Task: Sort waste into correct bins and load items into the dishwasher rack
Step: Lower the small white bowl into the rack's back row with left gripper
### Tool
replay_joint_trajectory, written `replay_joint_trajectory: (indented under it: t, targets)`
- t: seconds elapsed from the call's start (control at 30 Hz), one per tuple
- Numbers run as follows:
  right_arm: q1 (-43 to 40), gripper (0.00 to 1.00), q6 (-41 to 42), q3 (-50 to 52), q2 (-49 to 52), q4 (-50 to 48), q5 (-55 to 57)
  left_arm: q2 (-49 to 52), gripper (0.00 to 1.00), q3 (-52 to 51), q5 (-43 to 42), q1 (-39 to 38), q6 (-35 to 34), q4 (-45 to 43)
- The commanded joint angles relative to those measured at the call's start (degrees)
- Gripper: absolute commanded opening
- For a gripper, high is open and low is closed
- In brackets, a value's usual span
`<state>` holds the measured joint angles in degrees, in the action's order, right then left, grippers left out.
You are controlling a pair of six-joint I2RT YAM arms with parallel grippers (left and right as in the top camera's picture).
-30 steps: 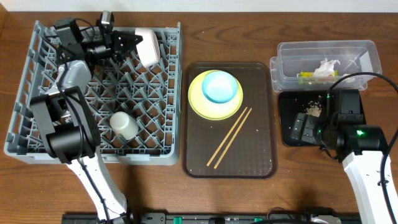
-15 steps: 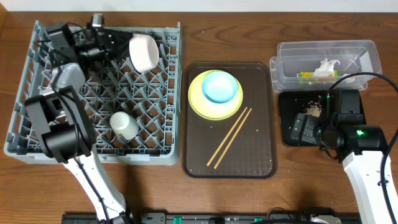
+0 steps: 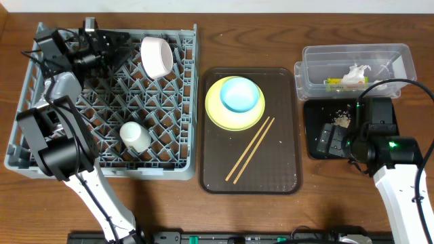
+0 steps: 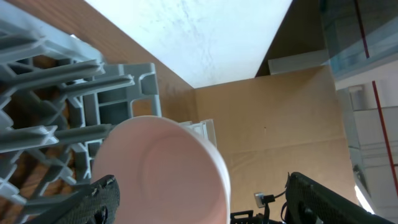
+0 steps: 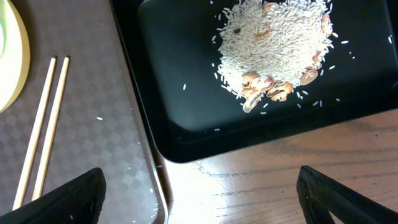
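Note:
The white bowl (image 3: pixel 157 56) stands on its edge among the pegs at the back of the grey dishwasher rack (image 3: pixel 41 146). My left gripper (image 3: pixel 122 47) is open just left of it. In the left wrist view the bowl (image 4: pixel 168 168) fills the space ahead of the gripper (image 4: pixel 205 205), whose jaws stand wide. A white cup (image 3: pixel 135 135) lies in the rack. The yellow plate (image 3: pixel 220 114), light blue bowl (image 3: pixel 241 93) and chopsticks (image 3: pixel 251 149) rest on the brown tray (image 3: pixel 281 169). My right gripper (image 3: pixel 329 139) hangs open over the black tray (image 3: pixel 313 112), near the rice crumbs (image 5: pixel 273 43).
The clear tub (image 3: pixel 400 57) at the back right holds crumpled tissue (image 3: pixel 356 73) and a yellow-green wrapper (image 3: pixel 336 83). In the right wrist view, the brown tray's rim (image 5: pixel 146 168) runs beside the black tray (image 5: pixel 186 93), with the chopsticks (image 5: pixel 43 124) to the left.
My left gripper has let go of the white bowl and drawn back to the left. The bowl now stands in the rack. The right arm has not moved.

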<state>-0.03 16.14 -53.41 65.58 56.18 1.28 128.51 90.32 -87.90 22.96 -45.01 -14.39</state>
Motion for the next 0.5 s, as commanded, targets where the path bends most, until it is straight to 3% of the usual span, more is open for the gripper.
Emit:
replay_joint_trajectory:
  t: [0.0, 0.2, 0.47]
  targets:
    - [-0.85, 0.96, 0.55, -0.26, -0.04, -0.02, 0.15, -5.01, 0.88, -0.28, 0.11, -1.07, 0.22, -0.31]
    - [-0.85, 0.96, 0.55, -0.26, -0.04, -0.02, 0.15, -5.70, 0.90, -0.76, 2.10, -3.48, 0.76, 2.69]
    - [-0.85, 0.96, 0.55, -0.26, -0.04, 0.15, 0.15, -5.70, 0.90, -1.01, 5.51, -6.45, 6.73, 9.35]
